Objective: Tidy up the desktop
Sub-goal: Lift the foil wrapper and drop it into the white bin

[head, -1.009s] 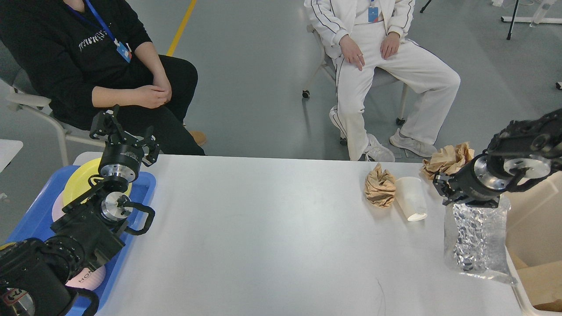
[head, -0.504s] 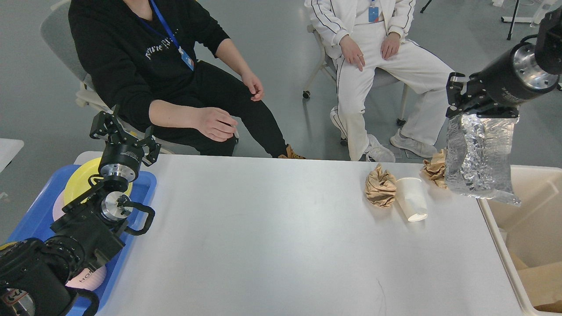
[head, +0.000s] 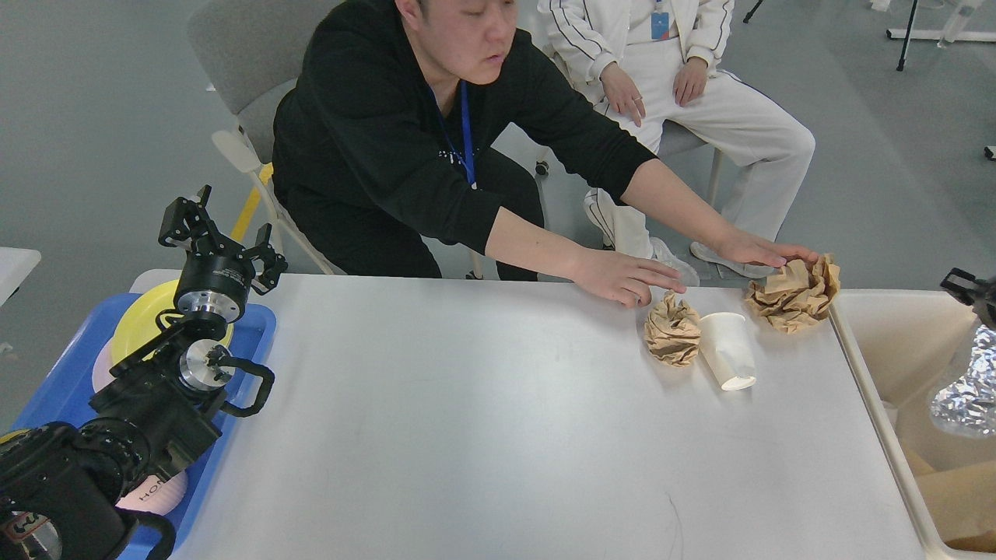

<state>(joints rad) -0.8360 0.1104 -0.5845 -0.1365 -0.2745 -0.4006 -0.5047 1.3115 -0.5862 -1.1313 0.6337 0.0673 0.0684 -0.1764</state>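
The white desktop (head: 482,420) carries two crumpled brown paper balls (head: 673,333) (head: 794,294) and a white paper cup (head: 727,351) lying on its side between them, all at the far right. My left gripper (head: 226,237) is open and empty, raised above the blue tray (head: 253,338) at the left edge. Only a tip of my right gripper (head: 965,286) shows at the frame's right edge. A crinkled silver foil bag (head: 965,389) is falling from it into the cream bin (head: 871,327).
A person in black leans over the far edge, one hand (head: 622,280) by the left paper ball, the other hand (head: 759,250) on the right one. The blue tray holds a yellow plate (head: 140,319) and a pink plate (head: 156,490). A second person sits behind.
My right gripper carried the foil bag up off the desktop, then right and down over the bin. The person in black leaned in and reached both hands to the paper balls. The left arm stayed put.
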